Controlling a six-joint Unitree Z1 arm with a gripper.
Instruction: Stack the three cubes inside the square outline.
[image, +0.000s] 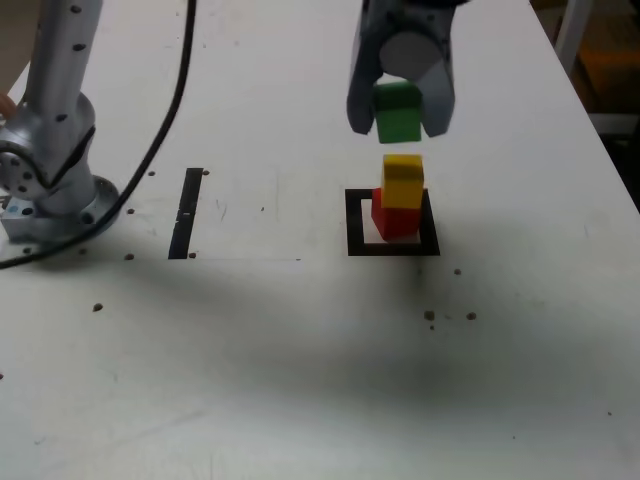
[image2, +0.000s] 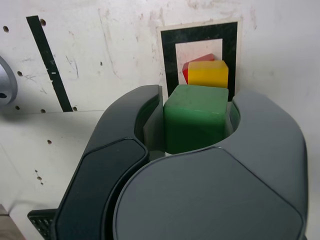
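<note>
Gripper clamped on green cube, held in air. Directly beneath it: black square outline holding one yellow cube atop one red cube. Step: final placement. Next needs straight descent, square alignment, gentle release. Count: three cubes, one outline.

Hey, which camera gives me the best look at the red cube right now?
The exterior view. There the red cube shows its front face under the yellow cube, inside the square outline. The wrist view shows only a red sliver behind the yellow cube, beyond the green cube held in the gripper.
</note>
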